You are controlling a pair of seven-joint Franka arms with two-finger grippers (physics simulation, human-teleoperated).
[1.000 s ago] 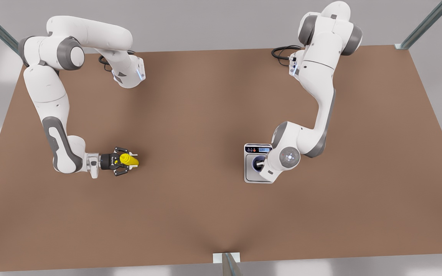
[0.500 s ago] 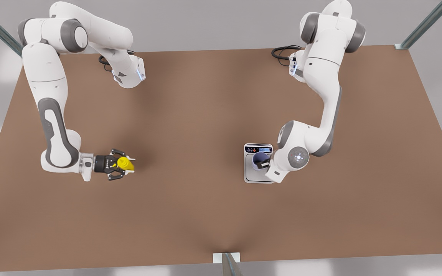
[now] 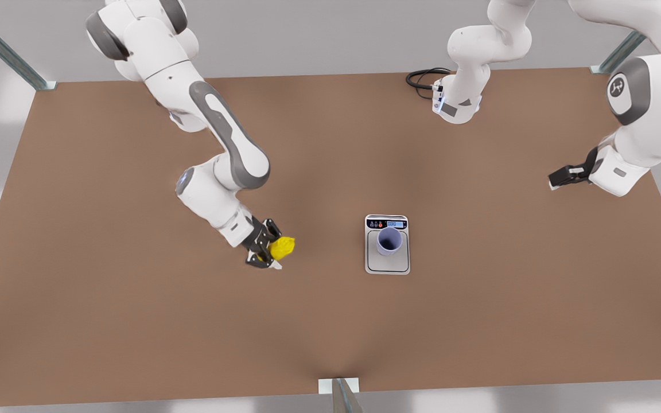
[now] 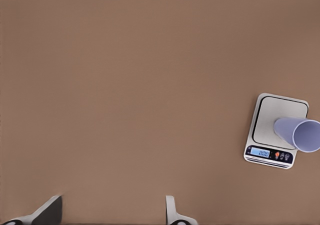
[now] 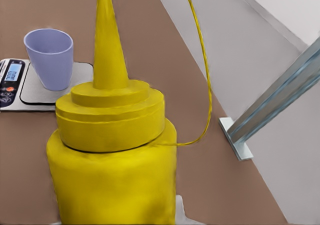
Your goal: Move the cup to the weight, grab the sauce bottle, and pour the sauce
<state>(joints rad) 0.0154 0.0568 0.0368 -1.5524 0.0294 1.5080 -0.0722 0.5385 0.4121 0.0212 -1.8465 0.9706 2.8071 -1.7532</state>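
Carrying sauce bottle (image 3: 282, 247) closer (cup (image 3: 389, 241) released).

The lavender cup (image 3: 389, 241) stands upright on the silver weight (image 3: 387, 263); the yellow sauce bottle (image 3: 282, 248) is lifted.

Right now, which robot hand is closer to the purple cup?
Right. The right gripper, holding the sauce bottle, is nearer the cup; the left gripper waits farther off, open.

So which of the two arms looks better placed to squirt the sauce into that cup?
The right arm. Its gripper already holds the sauce bottle, still a short way from the scale where the cup stands. The left gripper is open and waits far off near the table edge.
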